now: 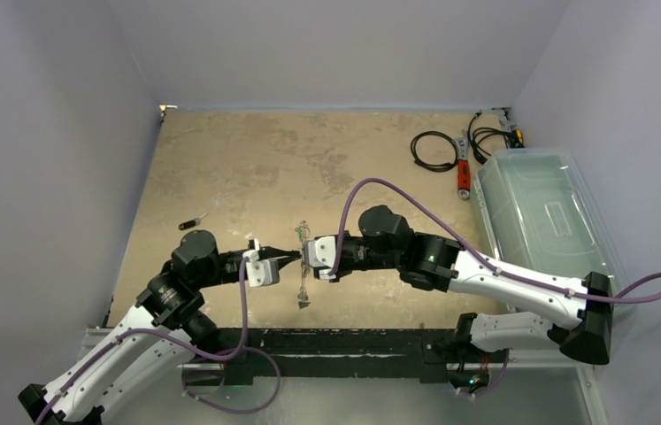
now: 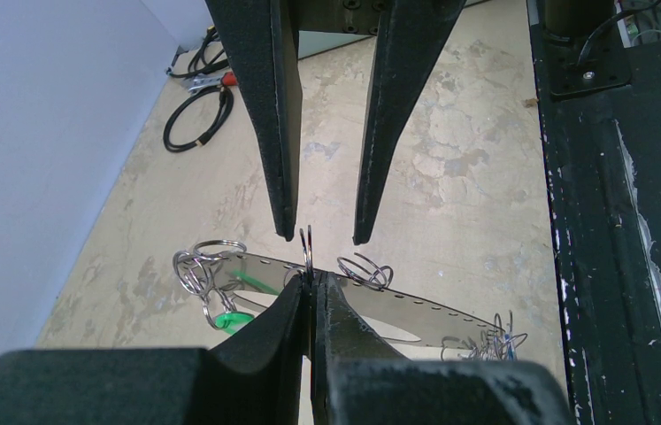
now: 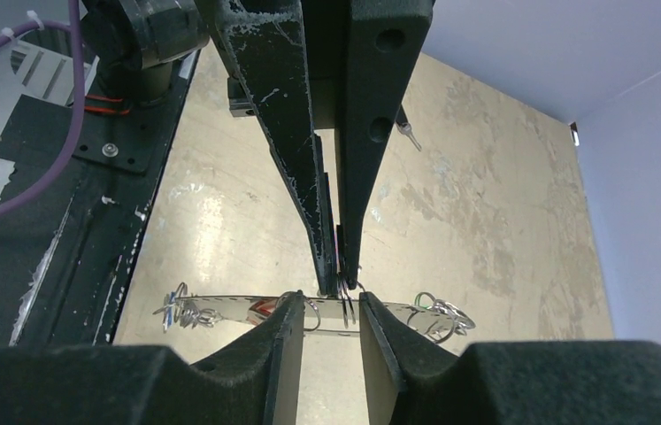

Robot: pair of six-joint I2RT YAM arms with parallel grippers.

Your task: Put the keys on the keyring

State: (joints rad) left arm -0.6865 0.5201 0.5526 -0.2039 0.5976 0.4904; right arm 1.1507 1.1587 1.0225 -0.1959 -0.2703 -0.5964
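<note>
The keyring [image 2: 415, 305], a thin silver hoop with a flat crescent side, hangs well above the table between both arms [image 1: 303, 270]. Small split rings bunch at both its ends. My left gripper [image 2: 311, 279] is shut on one upright split ring [image 2: 308, 243] at the crescent's middle. My right gripper [image 3: 326, 305] faces it, open, its fingers [image 3: 287, 354] straddling the crescent and that ring. A key with a green tag [image 2: 234, 319] dangles from the ring cluster at one end. A black-headed key [image 1: 192, 223] lies alone on the table at the left.
A clear plastic bin [image 1: 548, 212] stands along the right wall. Black coiled cables [image 1: 433, 150] and a red tool [image 1: 464, 173] lie at the back right. A black frame rail [image 1: 326, 341] runs along the near edge. Grey walls close in the table.
</note>
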